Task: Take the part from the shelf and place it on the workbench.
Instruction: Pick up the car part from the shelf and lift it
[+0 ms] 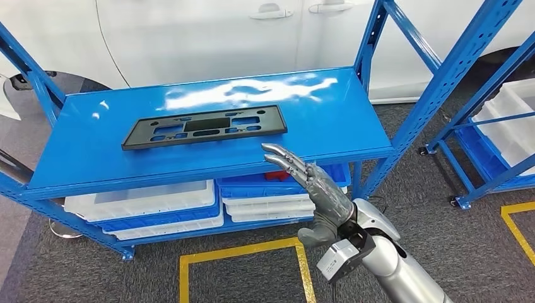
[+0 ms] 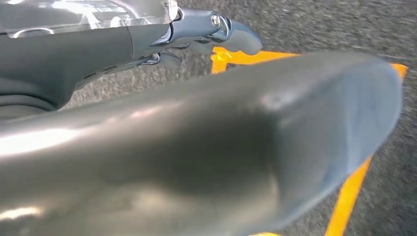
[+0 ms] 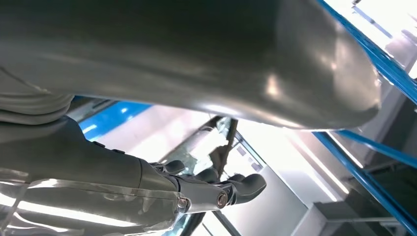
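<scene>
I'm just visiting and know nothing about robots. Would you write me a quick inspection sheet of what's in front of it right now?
Surface: blue shelf, glossy, with glare from lights.
Job's things: black part, flat with cutouts, lying on the shelf, untouched.
Clutter: white bins and blue bins on the lower level; something red in one.
Robot hands: right robot hand raised at the shelf's front edge, fingers apart, holding nothing, short of the part; left robot hand hangs over the floor, holding nothing.
Cables: a black one hanging from the camera unit on the right wrist.
Surroundings: white car behind; second rack with white bins on the right; grey carpet with yellow tape.
</scene>
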